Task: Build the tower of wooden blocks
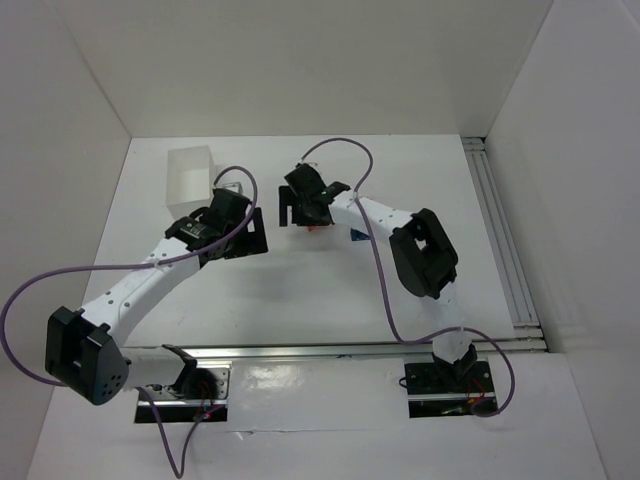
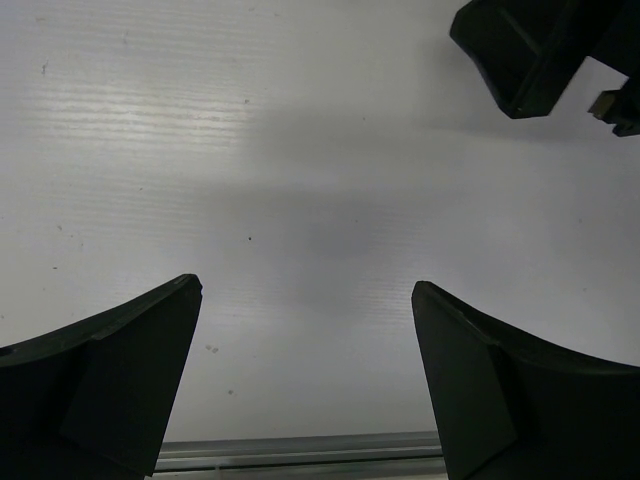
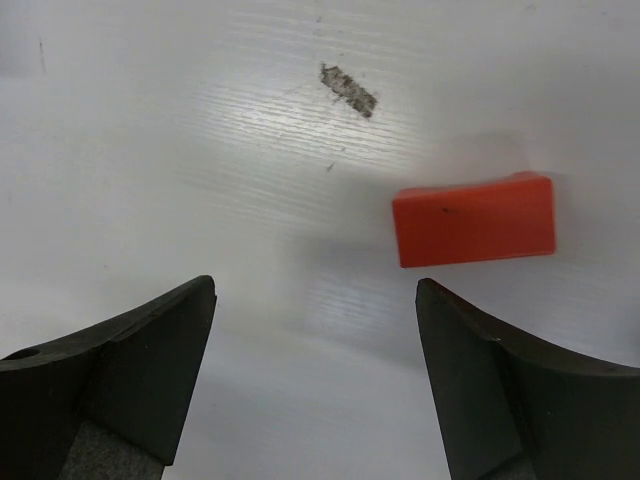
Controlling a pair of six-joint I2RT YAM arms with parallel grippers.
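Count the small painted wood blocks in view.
2. A red-orange rectangular wood block lies flat just beyond the right tool; a small blue block sits beside the right arm. More may be hidden under the arms.

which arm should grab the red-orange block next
Right. The right gripper is open just short of the red-orange block, which lies flat, off toward one finger. The left gripper, also open, has no block in its view.
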